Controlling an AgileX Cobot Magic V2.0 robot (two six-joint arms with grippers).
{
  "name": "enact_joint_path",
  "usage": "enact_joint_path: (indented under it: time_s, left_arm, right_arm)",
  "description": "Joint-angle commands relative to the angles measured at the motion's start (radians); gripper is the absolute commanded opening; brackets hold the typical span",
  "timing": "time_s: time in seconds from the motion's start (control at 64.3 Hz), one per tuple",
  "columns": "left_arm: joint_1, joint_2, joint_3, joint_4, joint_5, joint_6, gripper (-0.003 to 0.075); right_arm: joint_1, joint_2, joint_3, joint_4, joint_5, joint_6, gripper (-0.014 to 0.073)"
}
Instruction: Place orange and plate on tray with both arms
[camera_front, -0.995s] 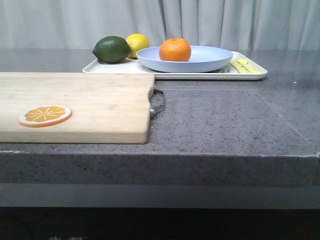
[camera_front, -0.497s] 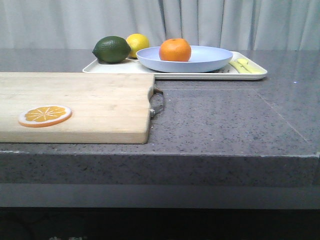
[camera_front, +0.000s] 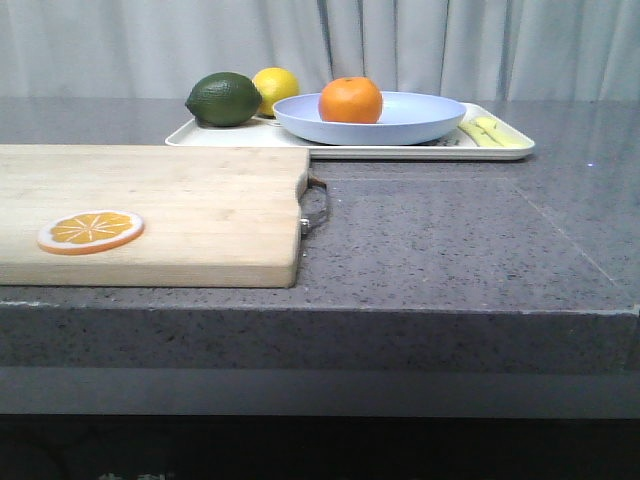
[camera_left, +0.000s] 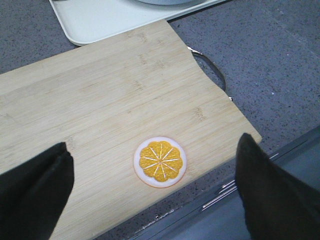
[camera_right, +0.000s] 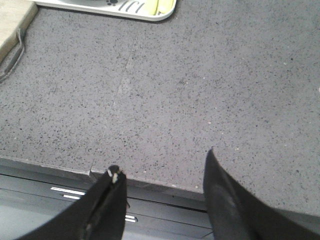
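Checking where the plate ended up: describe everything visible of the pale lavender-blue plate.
The large, shallow, round pale lavender-blue plate looks smooth and matte, with a low upcurved rim. It sits level on the flat cream-white rectangular tray at the far side of the grey table. The whole bright-orange fruit rests inside it, left of centre. No gripper touches it.

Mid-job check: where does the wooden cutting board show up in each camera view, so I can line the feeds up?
Front view: the cutting board fills the left near part of the table, an orange slice on it.
Left wrist view: it spans most of the picture, slice near the middle.
Right wrist view: only a corner shows at the upper left edge.
Shared landmark: its metal handle, with the tray just beyond.
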Motion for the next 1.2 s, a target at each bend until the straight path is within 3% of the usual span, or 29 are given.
enact_joint_path:
  time_s: [0.0,0.155,0.249,0.373,0.528,0.637,1.181]
  left_arm:
    - [0.003,-0.006,-0.026,-0.007,-0.068,-0.001,0.063]
    - [0.003,-0.006,-0.026,-0.007,-0.068,-0.001,0.0621]
    - [0.003,-0.006,-0.026,-0.007,-0.068,-0.001,0.0552]
    - [0.003,-0.006,-0.026,-0.007,-0.068,-0.001,0.0384]
    - [0.003,-0.006,-0.026,-0.007,-0.068,-0.001,0.0121]
    - [0.003,-0.006,-0.026,-0.007,-0.068,-0.001,-0.0017]
    - [0.003,-0.022,-0.025,-0.008,-0.07,-0.001,-0.0018]
  right_arm:
    - [0.001,-0.01,-0.013,-0.008,-0.082,-0.013,0.0381]
    - [0.001,-0.01,-0.013,-0.008,-0.08,-0.013,0.0381]
    - [0.001,-0.01,-0.013,-0.008,-0.09,-0.013,0.0358]
    - [0.001,-0.01,-0.013,-0.008,-0.089,-0.013,0.022]
    - [0.001,-0.01,-0.012,-0.008,-0.082,-0.013,0.0012]
    - [0.001,-0.01,-0.012,-0.008,-0.078,-0.013,-0.0075]
    - [0.001,-0.01,-0.012,-0.008,-0.076,-0.013,-0.0068]
